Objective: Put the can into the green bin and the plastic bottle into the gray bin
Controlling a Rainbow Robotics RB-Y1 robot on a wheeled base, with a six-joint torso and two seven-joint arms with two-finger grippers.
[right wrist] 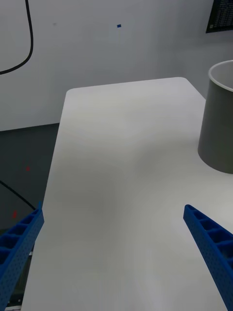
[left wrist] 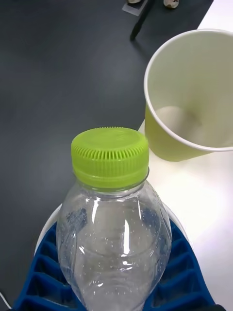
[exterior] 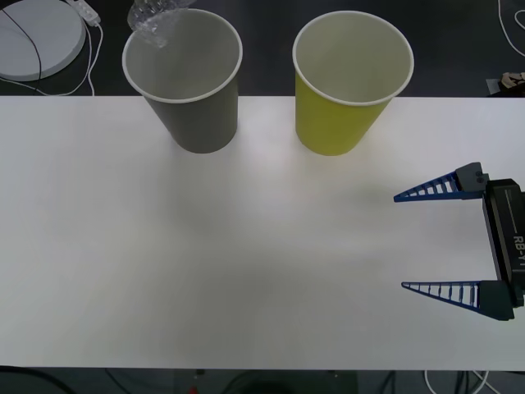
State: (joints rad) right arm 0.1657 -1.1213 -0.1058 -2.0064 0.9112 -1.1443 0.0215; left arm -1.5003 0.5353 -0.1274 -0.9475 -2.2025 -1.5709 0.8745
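Clear plastic: small crinkly plastic bottle [left wrist: 114, 233] with a round lime-green screw cap, clamped in the left hand [left wrist: 114, 272], blue ribbed fingers [left wrist: 182, 272] pressed on both sides; in the front view it hangs at the far-left rim of the gray bin.
Gray bin: large gray paper-cup-shaped bin [exterior: 201, 107] with white rim, upright at the desk's [exterior: 246, 263] far edge, nothing visible inside.
Green bin: large yellow-green paper-cup-shaped bin [exterior: 336, 119], upright just right of the gray one, apart; what shows of its floor looks bare.
Right hand: hand [exterior: 399, 241] idle over the desk's right side, fingers spread wide, holding nothing.
Progress: bottle apparently about to drop; can unaccounted for.
Surroundings: white round disc [exterior: 37, 37] with cables at far left; nothing obstructs.
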